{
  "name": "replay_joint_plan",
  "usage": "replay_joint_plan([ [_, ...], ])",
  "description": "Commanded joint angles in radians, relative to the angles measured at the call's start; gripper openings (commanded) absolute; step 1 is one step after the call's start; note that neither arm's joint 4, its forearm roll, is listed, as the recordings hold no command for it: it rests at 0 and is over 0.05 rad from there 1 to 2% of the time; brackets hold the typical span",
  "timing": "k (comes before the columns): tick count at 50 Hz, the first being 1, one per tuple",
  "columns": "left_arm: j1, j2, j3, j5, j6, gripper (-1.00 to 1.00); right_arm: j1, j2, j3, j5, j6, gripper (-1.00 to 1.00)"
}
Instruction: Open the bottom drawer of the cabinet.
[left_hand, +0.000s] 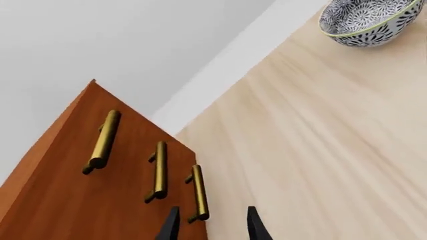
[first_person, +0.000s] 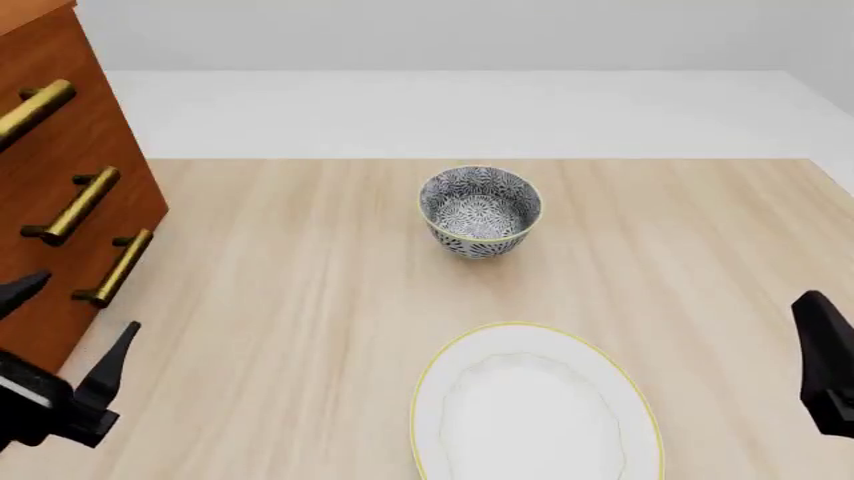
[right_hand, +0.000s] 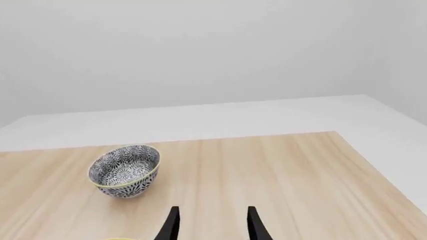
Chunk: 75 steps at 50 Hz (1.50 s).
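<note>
The cabinet (first_person: 80, 130) stands at the table's left edge, a reddish-brown chest with three brass bar handles. All drawer fronts look flush, with no seams showing. The bottom drawer's handle (first_person: 116, 268) is the lowest bar, closest to the tabletop. My left gripper (first_person: 67, 325) is open, just in front of and slightly below that handle, without touching it. In the left wrist view the cabinet (left_hand: 60, 200) fills the corner, and the bottom handle (left_hand: 198, 192) lies just ahead of the open left gripper (left_hand: 212, 221), nearer one finger. My right gripper (right_hand: 213, 222) is open and empty at the table's right side (first_person: 825, 360).
A patterned blue-and-white bowl (first_person: 481, 212) stands mid-table, and it also shows in both wrist views (left_hand: 368, 20) (right_hand: 125, 170). A white oval plate with a yellow rim (first_person: 534, 410) lies near the front edge. The light wooden tabletop (first_person: 294, 280) ends at a pale floor behind.
</note>
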<state>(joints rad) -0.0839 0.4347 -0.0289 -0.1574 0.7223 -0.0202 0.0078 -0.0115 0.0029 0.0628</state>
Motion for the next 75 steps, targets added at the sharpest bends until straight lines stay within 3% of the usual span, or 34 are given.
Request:
replay_joint_plan([
  [1,0.002,0.108,0.029,-0.074,0.15,1.0,0.0,-0.002,-0.007,0.006,0.004,1.0],
  [12,0.007,0.217,0.029,-0.147,0.26,1.0,-0.001,-0.002,0.0,-0.002,0.006,1.0],
  [22,0.02,0.396,0.029,-0.298,0.369,1.0,0.001,-0.003,0.007,-0.009,0.008,1.0],
  [34,0.057,0.519,0.029,-0.404,0.439,1.0,0.0,-0.003,0.003,-0.007,0.003,1.0],
  [49,0.087,0.717,0.029,-0.6,0.451,1.0,-0.005,-0.004,-0.007,0.005,0.005,1.0],
  [69,0.128,0.792,0.026,-0.672,0.454,1.0,-0.012,-0.001,-0.007,0.005,0.001,1.0],
  [75,0.142,0.894,0.022,-0.758,0.457,1.0,-0.015,0.0,-0.002,-0.001,0.002,1.0],
])
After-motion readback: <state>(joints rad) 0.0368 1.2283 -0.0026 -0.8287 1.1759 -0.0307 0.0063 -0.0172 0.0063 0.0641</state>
